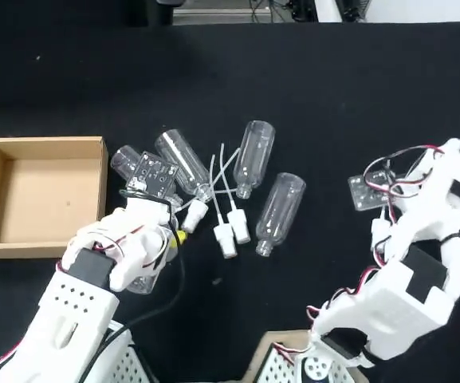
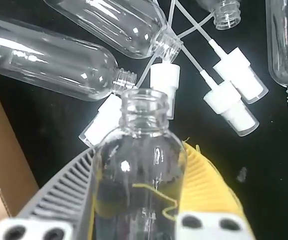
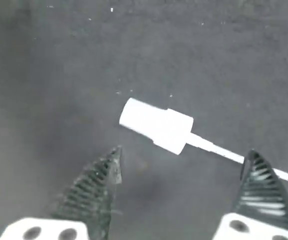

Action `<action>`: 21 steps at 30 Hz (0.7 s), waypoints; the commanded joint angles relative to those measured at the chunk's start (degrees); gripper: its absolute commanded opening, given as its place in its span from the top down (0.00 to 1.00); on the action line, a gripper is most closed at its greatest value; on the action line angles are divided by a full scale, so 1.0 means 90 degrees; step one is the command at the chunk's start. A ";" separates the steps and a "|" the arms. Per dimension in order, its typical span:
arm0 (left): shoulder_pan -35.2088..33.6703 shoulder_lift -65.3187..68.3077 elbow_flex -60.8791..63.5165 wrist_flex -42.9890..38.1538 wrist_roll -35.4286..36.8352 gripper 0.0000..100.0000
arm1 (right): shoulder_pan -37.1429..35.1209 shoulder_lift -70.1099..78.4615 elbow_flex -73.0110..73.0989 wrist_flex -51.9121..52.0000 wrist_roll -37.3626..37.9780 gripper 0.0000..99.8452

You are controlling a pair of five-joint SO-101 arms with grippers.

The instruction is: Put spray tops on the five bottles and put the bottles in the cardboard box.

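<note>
The black table (image 1: 357,88) carries a cardboard box (image 1: 42,191), clear bottles (image 1: 255,155) (lying down) and white spray tops (image 1: 225,238).

Black desk, cluttered at its far edge

The desk (image 1: 357,88) has a matte black top scattered with tiny bits: a pale speck (image 1: 38,57) towards its far left and a small grey fleck (image 2: 241,174) nearer the middle. Past the far edge lies a grey strip (image 1: 214,16) with dark cables (image 1: 281,8) trailing over it, and a white surface (image 1: 421,9) sits at the far right corner. A tan patch (image 1: 281,339) shows at the near edge.
</note>
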 commanded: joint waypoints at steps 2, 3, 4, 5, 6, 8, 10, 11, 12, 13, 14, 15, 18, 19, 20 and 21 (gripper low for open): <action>0.0024 -0.0098 -0.0083 -0.0147 0.0059 0.97 | -0.0107 -0.0259 0.0337 -0.0742 0.0303 0.68; 0.0024 -0.0098 -0.0083 -0.0147 0.0059 0.97 | -0.0137 -0.0259 0.0435 -0.0791 0.0342 0.68; 0.0024 -0.0098 -0.0083 -0.0147 0.0059 0.97 | -0.0147 -0.0259 0.0513 -0.0801 0.0352 0.68; 0.0024 -0.0098 -0.0083 -0.0147 0.0059 0.97 | -0.0156 -0.0249 0.0591 -0.0801 0.0361 0.68; 0.0024 -0.0098 -0.0083 -0.0147 0.0059 0.97 | -0.0205 -0.0239 0.0659 -0.0830 0.0361 0.68; 0.0024 -0.0098 -0.0083 -0.0147 0.0059 0.97 | -0.0225 -0.0210 0.0835 -0.1074 0.0352 0.68; 0.0024 -0.0117 -0.0083 -0.0137 0.0059 0.97 | -0.0225 -0.0230 0.1128 -0.1407 0.0332 0.68; 0.0024 -0.0127 -0.0083 -0.0127 0.0059 0.97 | -0.0215 -0.0249 0.1294 -0.1592 0.0332 0.68; 0.0024 -0.0127 -0.0083 -0.0127 0.0059 0.97 | -0.0215 -0.0259 0.1451 -0.1768 0.0322 0.69; 0.0024 -0.0127 -0.0083 -0.0127 0.0059 0.97 | -0.0215 -0.0259 0.1568 -0.1944 0.0254 0.69; 0.0034 -0.0127 -0.0083 -0.0127 0.0059 0.97 | -0.0215 -0.0259 0.1636 -0.2110 0.0049 0.70; 0.0044 -0.0127 -0.0083 -0.0127 0.0059 0.97 | -0.0244 -0.0259 0.1685 -0.2256 -0.0215 0.73; 0.0063 -0.0127 -0.0083 -0.0127 0.0059 0.97 | -0.0352 -0.0259 0.1665 -0.2432 -0.1084 0.90; 0.0063 -0.0127 -0.0083 -0.0127 0.0059 0.97 | -0.0440 -0.0259 0.1646 -0.2442 -0.1387 0.97; 0.0063 -0.0127 -0.0083 -0.0127 0.0059 0.97 | -0.0518 -0.0259 0.1636 -0.2462 -0.1788 0.99; 0.0063 -0.0127 -0.0083 -0.0127 0.0059 0.97 | -0.0586 -0.0259 0.1568 -0.2422 -0.2256 0.96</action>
